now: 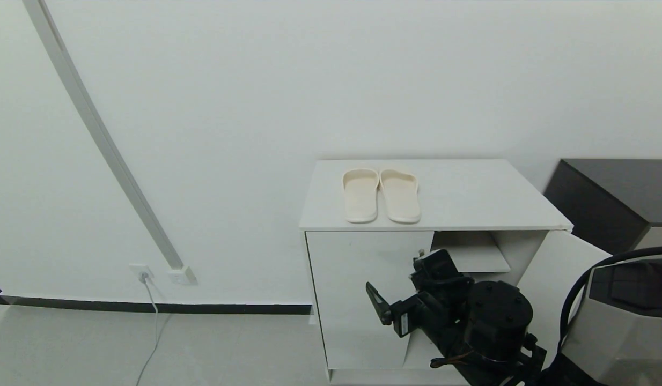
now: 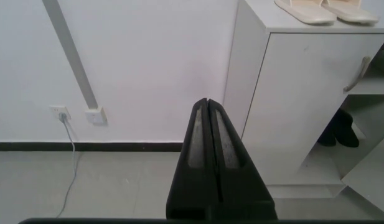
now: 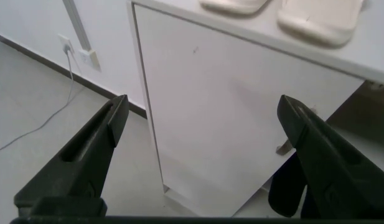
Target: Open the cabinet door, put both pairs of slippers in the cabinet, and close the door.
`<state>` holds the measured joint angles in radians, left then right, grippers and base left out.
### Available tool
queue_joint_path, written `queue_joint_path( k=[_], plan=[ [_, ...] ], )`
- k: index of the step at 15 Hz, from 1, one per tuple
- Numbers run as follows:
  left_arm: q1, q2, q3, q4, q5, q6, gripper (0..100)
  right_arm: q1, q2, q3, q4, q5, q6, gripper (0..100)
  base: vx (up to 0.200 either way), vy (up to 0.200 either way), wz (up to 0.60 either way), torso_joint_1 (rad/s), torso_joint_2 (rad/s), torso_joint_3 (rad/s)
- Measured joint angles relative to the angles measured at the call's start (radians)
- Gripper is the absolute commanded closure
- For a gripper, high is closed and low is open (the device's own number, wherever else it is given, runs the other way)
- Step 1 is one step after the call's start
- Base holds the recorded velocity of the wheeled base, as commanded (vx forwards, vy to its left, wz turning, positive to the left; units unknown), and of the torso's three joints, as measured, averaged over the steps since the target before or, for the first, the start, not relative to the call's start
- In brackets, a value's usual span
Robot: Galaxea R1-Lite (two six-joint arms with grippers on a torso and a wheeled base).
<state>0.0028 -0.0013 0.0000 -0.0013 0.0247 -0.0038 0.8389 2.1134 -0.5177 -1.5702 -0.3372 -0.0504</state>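
A cream pair of slippers [image 1: 381, 195] [image 2: 325, 10] [image 3: 285, 11] lies side by side on the white cabinet's top [image 1: 470, 193]. The left cabinet door [image 1: 366, 289] [image 2: 304, 106] [image 3: 223, 118] is closed, with a handle [image 2: 357, 74] at its inner edge. The right door [image 1: 556, 279] stands swung open, baring a shelf [image 1: 470, 257]. A dark pair of slippers [image 2: 338, 127] stands inside on the cabinet floor. My right gripper [image 1: 395, 273] [image 3: 203, 106] is open, close in front of the closed left door. My left gripper [image 2: 208, 146] is shut with nothing in it, held off to the cabinet's left.
A dark cabinet [image 1: 610, 198] stands to the right of the white one. On the wall to the left run a slanted cable duct [image 1: 95, 128] and a socket with a cable [image 1: 143, 274] trailing onto the open floor [image 1: 148, 348].
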Motion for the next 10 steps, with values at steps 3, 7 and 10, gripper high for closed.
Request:
queue_joint_path(
  k=[3,7,10],
  plan=[
    [0.000,0.000,0.000,0.000,0.001,-0.001,100,-0.010,-0.001,0.001,0.001,0.000,-0.018,0,0.000,0.000,0.00,0.055,-0.12,-0.062],
    [0.000,0.000,0.000,0.000,0.001,-0.001,100,-0.014,-0.007,-0.050,0.045,-0.050,-0.059,0,0.000,0.000,0.00,0.000,0.00,0.000],
    [0.000,0.000,0.000,0.000,0.000,0.001,100,-0.013,-0.046,-0.130,0.223,-0.110,-0.044,0,0.000,0.000,0.00,0.000,0.00,0.000]
  ],
)
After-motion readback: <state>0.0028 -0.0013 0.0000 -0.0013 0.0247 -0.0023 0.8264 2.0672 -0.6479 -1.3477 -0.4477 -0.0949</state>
